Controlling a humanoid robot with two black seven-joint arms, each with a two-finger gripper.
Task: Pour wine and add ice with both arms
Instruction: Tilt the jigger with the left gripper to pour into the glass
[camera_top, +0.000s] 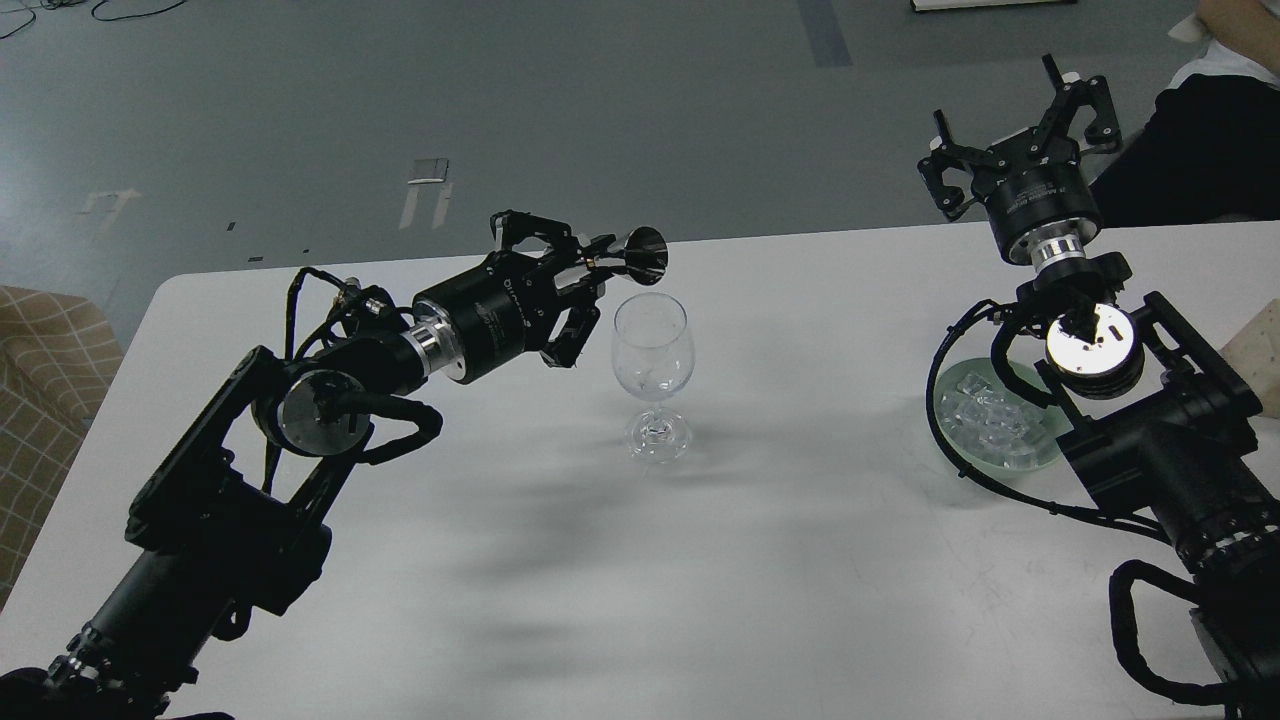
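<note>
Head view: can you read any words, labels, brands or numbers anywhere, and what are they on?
Nothing reads clearly enough to quote.
Left gripper body: a line of pale print, too blurred to read.
Right gripper body: small white print around the collar, too small to read.
Wine glass, ice, its dish and table: no text visible.
</note>
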